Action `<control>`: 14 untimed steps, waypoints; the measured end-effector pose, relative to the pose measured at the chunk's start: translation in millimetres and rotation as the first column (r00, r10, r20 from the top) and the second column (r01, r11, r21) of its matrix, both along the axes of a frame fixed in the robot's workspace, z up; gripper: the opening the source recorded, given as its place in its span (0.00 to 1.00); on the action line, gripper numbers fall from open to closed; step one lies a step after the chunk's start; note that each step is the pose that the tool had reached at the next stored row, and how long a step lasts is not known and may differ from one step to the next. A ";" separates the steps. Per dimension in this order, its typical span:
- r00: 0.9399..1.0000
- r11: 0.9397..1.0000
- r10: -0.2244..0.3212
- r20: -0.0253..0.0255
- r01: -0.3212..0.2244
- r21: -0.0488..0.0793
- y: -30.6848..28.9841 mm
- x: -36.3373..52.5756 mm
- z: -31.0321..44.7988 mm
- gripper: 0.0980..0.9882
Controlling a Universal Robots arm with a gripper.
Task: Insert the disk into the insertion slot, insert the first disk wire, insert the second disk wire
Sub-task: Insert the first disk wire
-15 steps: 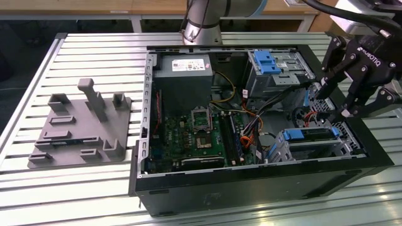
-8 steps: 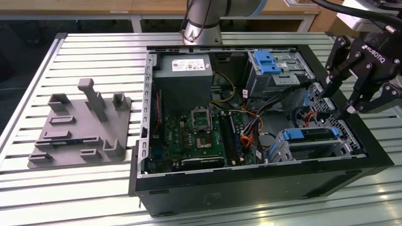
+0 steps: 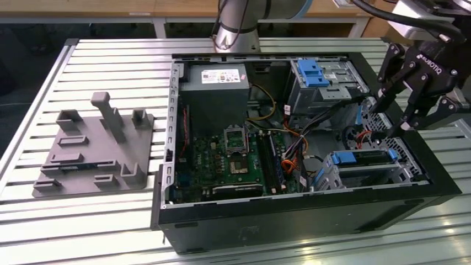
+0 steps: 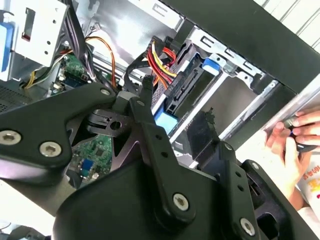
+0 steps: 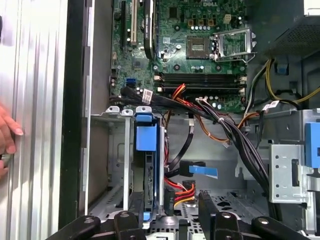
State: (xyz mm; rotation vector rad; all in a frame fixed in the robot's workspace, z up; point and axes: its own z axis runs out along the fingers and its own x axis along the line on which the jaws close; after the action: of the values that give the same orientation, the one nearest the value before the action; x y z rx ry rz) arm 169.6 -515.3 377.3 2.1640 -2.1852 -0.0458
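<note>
While its fingers stand spread and hold nothing, the pincer (image 3: 389, 122) hangs over the computer case (image 3: 294, 221) at the exterior view's right. It is just above the disk (image 3: 359, 158), which is seated in the insertion slot (image 3: 397, 168). The disk looks rigid, dense and shock-sensitive, best held by its blue carrier. The red-yellow power lead (image 5: 181, 190) and the blue-tabbed data lead (image 5: 202, 170) beside it are probably limp, so their hard plugs are the place to grip. A cable bundle (image 5: 235, 135) crowds the approach. A person's hand (image 5: 6, 137) is over the worktop (image 3: 96, 221) outside the case.
</note>
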 end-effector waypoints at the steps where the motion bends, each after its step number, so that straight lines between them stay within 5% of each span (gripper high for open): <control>1: 1.000 1.000 -0.001 0.000 0.001 0.000 0.0 0.3 -1.7 0.52; 8: 1.000 1.000 -0.004 0.000 0.004 -0.004 0.9 2.5 -8.8 0.29; 14: 1.000 1.000 -0.007 0.020 0.007 -0.016 1.0 2.6 -11.9 0.29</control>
State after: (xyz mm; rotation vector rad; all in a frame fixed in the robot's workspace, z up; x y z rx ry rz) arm 172.3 -514.3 365.4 2.1577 -2.1964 -0.0077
